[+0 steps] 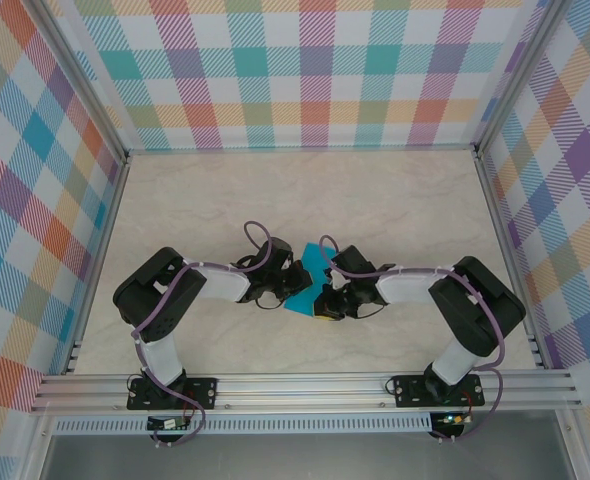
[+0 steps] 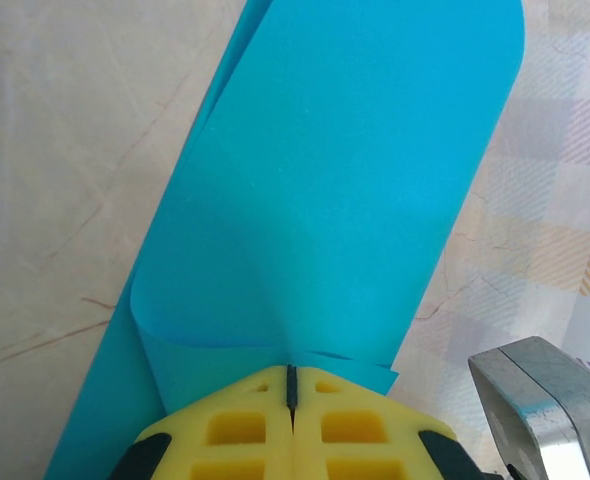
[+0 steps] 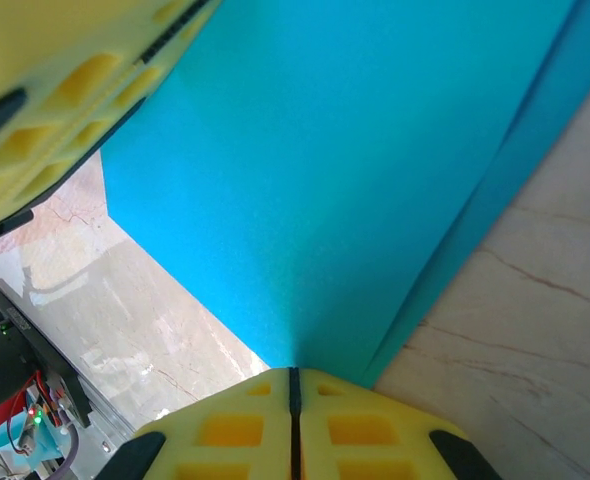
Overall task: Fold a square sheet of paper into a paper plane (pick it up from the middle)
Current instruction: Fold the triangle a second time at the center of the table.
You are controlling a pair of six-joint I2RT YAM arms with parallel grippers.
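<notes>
Now left gripper [image 2: 292,385] and right gripper [image 3: 294,385], each bottom-centre, pinch the square sheet of paper [image 2: 345,180]; match edges before creasing.

The square sheet of paper [image 2: 325,200] is seen as thin, smooth, matt paper. The table [image 2: 55,150] is finished in a smooth, marble-patterned surface. A bracket [image 2: 540,385] is made of brushed metal.

Bright even light, soft shadows, sharp
</notes>
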